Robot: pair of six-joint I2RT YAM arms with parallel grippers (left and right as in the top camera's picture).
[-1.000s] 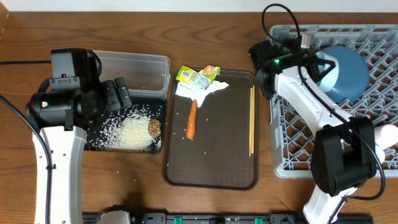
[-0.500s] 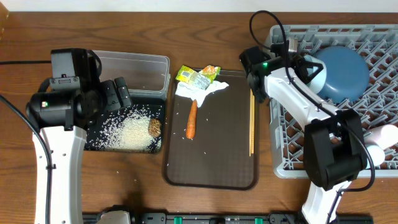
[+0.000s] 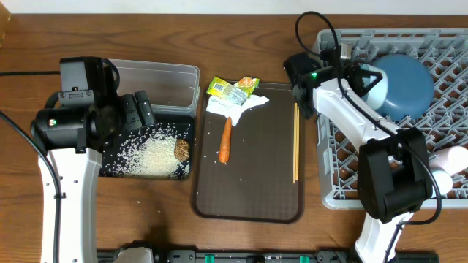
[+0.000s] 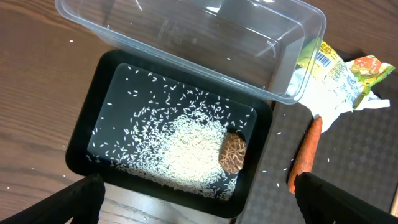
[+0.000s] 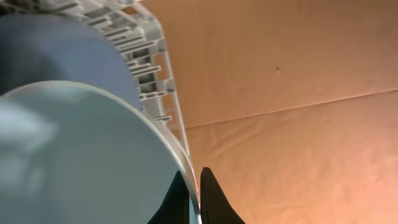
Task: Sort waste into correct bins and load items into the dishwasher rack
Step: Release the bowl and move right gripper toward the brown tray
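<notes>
At the table's 3 o'clock side, the large square grey plastic rack already holds the round dark-blue plate. The right pincer, fingers pressed together, sits at the rim of the small light-blue cup beside that plate; whether it nips the rim I cannot tell.

Toward 9 o'clock, the left pincer hangs spread wide over the shallow black plastic bin, where the loose white rice and the brown food lump lie.

Left to do, I judge:
- The green-yellow snack wrappers, crumpled white napkin and orange carrot lie on the flat dark-brown tray. None is in the clear plastic tub at the bin's 12 o'clock.
- The thin wooden chopsticks lie at the tray's 3 o'clock edge.
</notes>
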